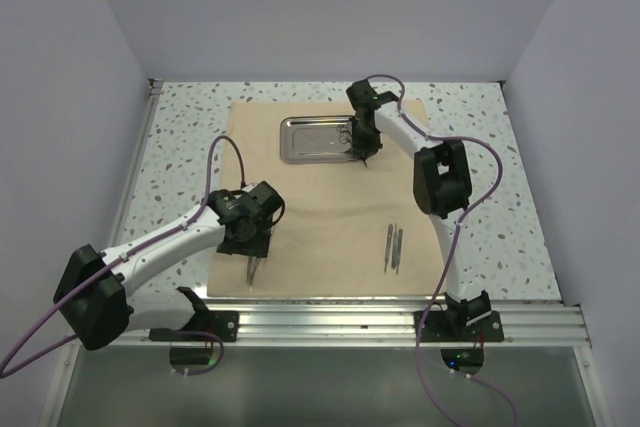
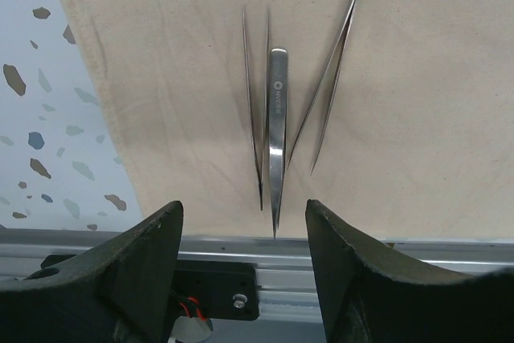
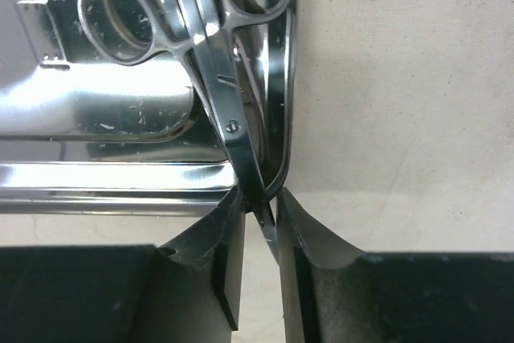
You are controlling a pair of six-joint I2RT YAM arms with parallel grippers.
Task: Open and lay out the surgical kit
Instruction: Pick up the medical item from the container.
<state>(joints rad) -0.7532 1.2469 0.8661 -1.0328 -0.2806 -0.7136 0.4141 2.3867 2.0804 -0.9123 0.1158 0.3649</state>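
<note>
Nearest the lens, the metal rail (image 1: pixel 330 319) along the near edge of the speckled table (image 1: pixel 180 117). Just beyond, spread flat, the beige cloth (image 1: pixel 320 217). By its near-left corner, three tweezers (image 2: pixel 275 142) fanned close together, two with tips toward the rail, the left one with tips away from it; above them the left claw (image 2: pixel 243 255), released, fingers wide apart. On the far part of the cloth, the steel tray (image 1: pixel 283 139); at its right end the right claw (image 3: pixel 261 214), closing on the blades of the scissors (image 3: pixel 233 128), handle rings over the tray, blades crossing its rim. Laid out at the near right, more slim instruments (image 1: pixel 393 245).

Likely trouble: gripped so far out on thin, slick steel, could swing or slip on lifting; could also snag the rim by the rings and drag the tray along. On the left, packed tightly enough to come up two at once.

Pose: left arm (image 1: pixel 170 242) stretched low and rightward from its base, wrist bent down over the tweezers; right arm (image 1: pixel 440 177) reaching far, elbow high, wrist pointing down at the tray's right end.
</note>
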